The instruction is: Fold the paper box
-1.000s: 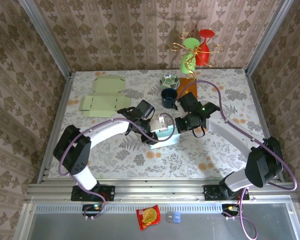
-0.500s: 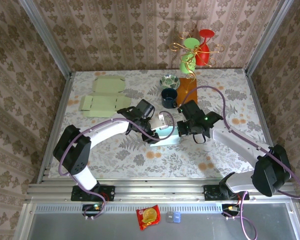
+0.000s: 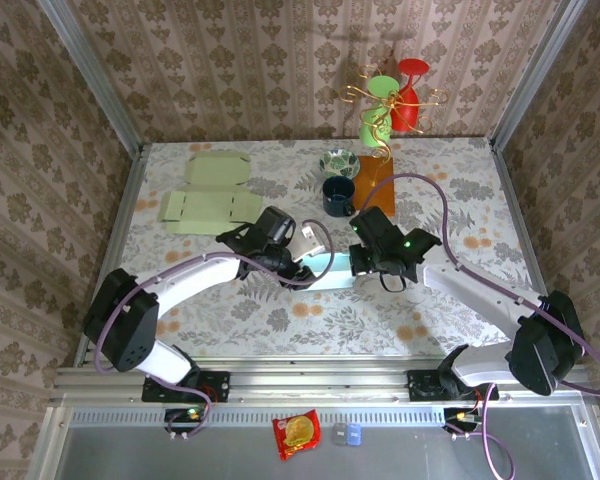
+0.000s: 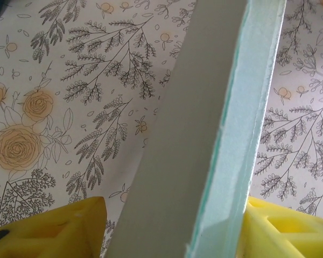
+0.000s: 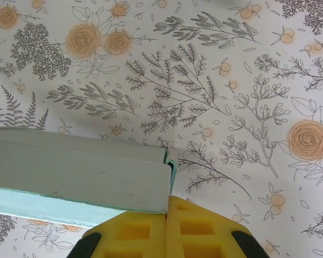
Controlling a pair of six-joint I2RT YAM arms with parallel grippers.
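The pale teal paper box (image 3: 330, 269) is above the flowered table between my two grippers. My left gripper (image 3: 298, 262) is at its left end. In the left wrist view the box's grey panel (image 4: 194, 134) runs between the yellow fingers (image 4: 59, 228) of the left gripper (image 4: 172, 217). The jaws are open, with a gap on the left and the teal edge close to the right finger. My right gripper (image 3: 358, 262) is at the box's right end. In the right wrist view the right gripper (image 5: 168, 207) is shut, its tips against the corner of the box (image 5: 81, 177).
Two flat green box blanks (image 3: 208, 207) (image 3: 217, 170) lie at the back left. A dark blue mug (image 3: 338, 195), a patterned bowl (image 3: 339, 162) and a gold rack with a green cup (image 3: 376, 125) and a red cup (image 3: 408, 100) stand behind the box.
My left gripper's jaws have widened and that arm has drawn back to the left. The right gripper stayed at the box's right end. The box is still at about the same height.
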